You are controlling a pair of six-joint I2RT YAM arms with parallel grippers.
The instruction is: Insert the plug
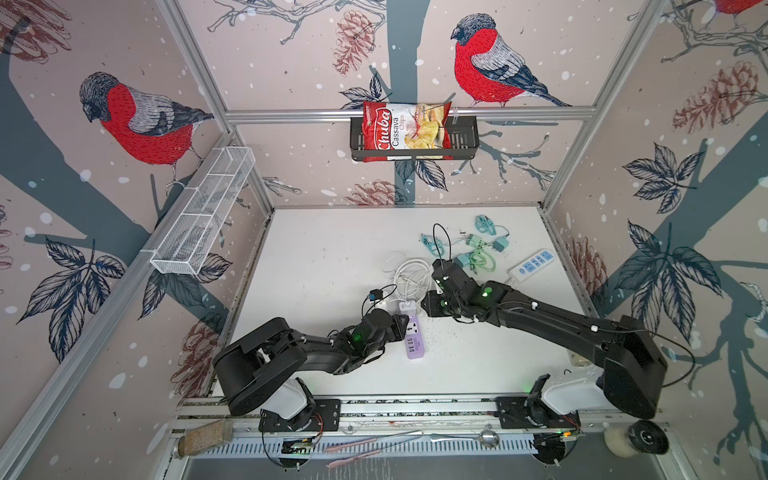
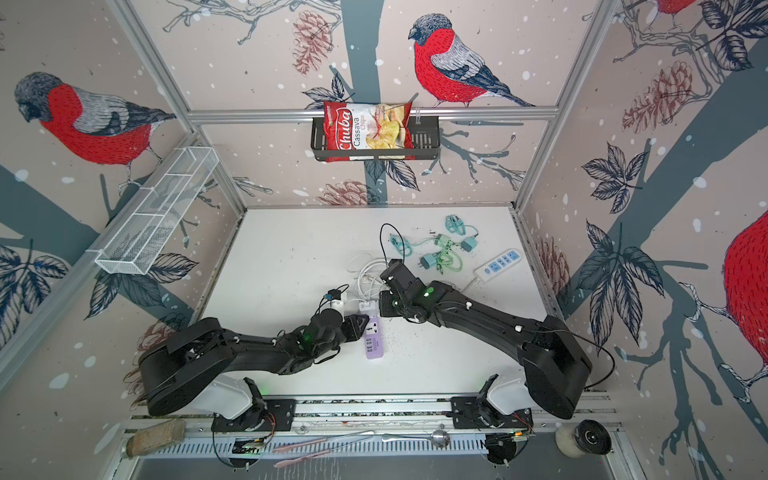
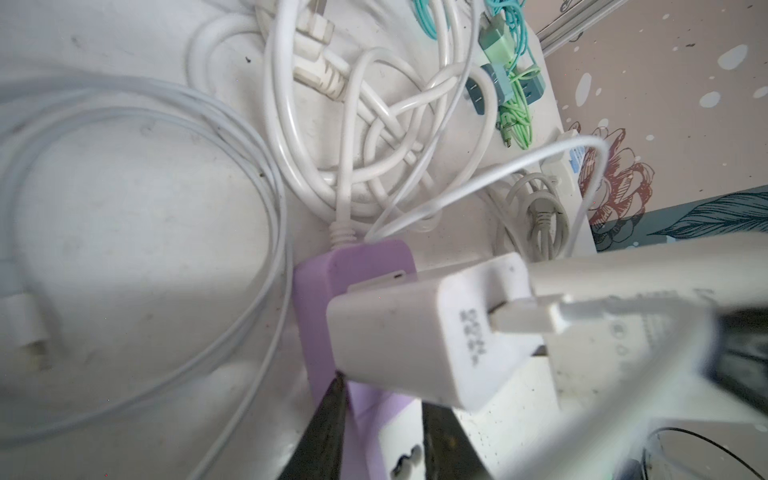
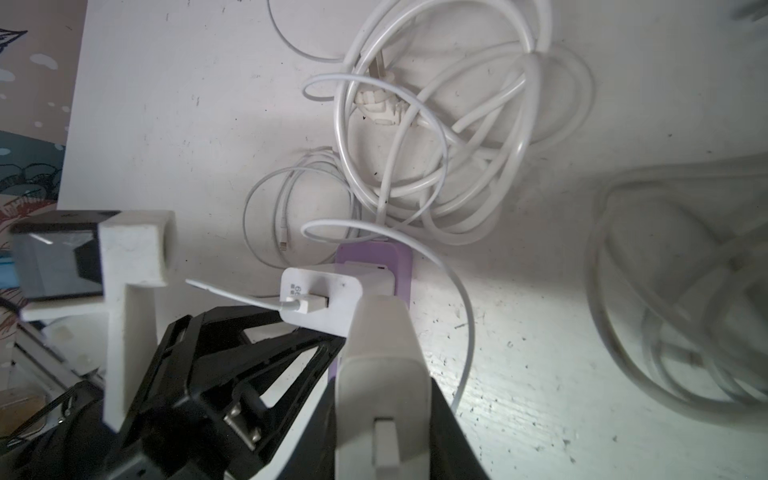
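The enclosure is the biggest thing here, its walls papered with red-breasted birds and pine cones; on the back wall a black basket (image 1: 465,137) holds a bag of cassava chips (image 1: 405,129), and a white wire shelf (image 1: 199,216) hangs on the side wall; below lies the white worktop (image 1: 332,249), scuffed and specked with dark crumbs, so it looks matt rather than slick.

On it, towards the middle, lies the purple power strip (image 1: 414,338); it looks light and rigid, likely to slide if pushed sideways, so it wants pinning down; the left tool (image 1: 405,326) reaches it from the side, its jaws standing narrow astride the strip's edge in the left wrist view, though I cannot tell whether they truly pinch it.

Beside it a tangle of white cable (image 1: 409,278) sprawls, springy and loose, apt to drag on whatever it joins; further back lie green chargers (image 1: 473,253) and a white-and-blue power strip (image 1: 534,262), well apart from the work.

The smallest piece is the white charger plug (image 3: 419,345); it sits at the cable end of the purple strip, at or in the socket, how deep I cannot tell; a hard, smooth little block, light, best taken on its flat sides, clear of the thin USB lead (image 4: 299,305) at its face; the right tool (image 4: 361,316) is closed upon another white block (image 4: 380,357), held close beside it.
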